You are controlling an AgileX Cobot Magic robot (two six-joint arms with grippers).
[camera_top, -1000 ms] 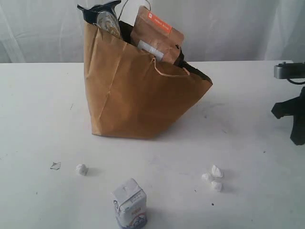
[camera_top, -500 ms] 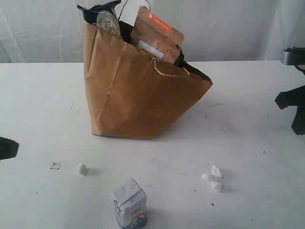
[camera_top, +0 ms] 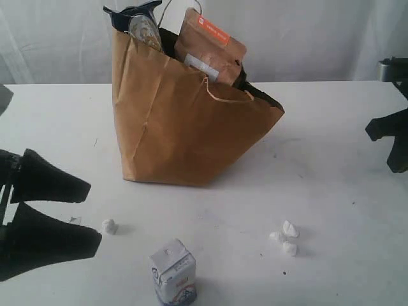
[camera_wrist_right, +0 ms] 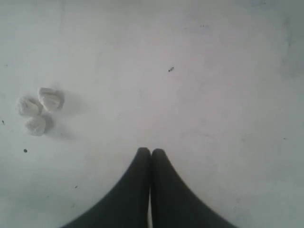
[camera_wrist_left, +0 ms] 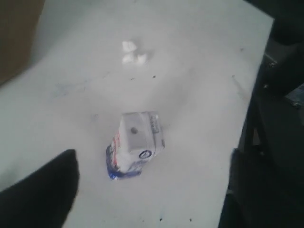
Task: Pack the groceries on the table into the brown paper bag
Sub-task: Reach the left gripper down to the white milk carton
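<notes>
Left gripper (camera_top: 94,213) just swung in near small white carton (camera_top: 173,271), jaws spread, likely grabbing it next; right gripper (camera_wrist_right: 151,153) closed, empty.

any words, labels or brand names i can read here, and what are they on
Brown pouch in the paper bag: orange strip with white print, too small to read.
Small white carton: red and blue print, blurred.
No text can be read anywhere.

The white table (camera_top: 331,191) carries the brown paper bag (camera_top: 185,134), a small white carton (camera_top: 173,272) and scattered white lumps (camera_top: 290,229).
</notes>
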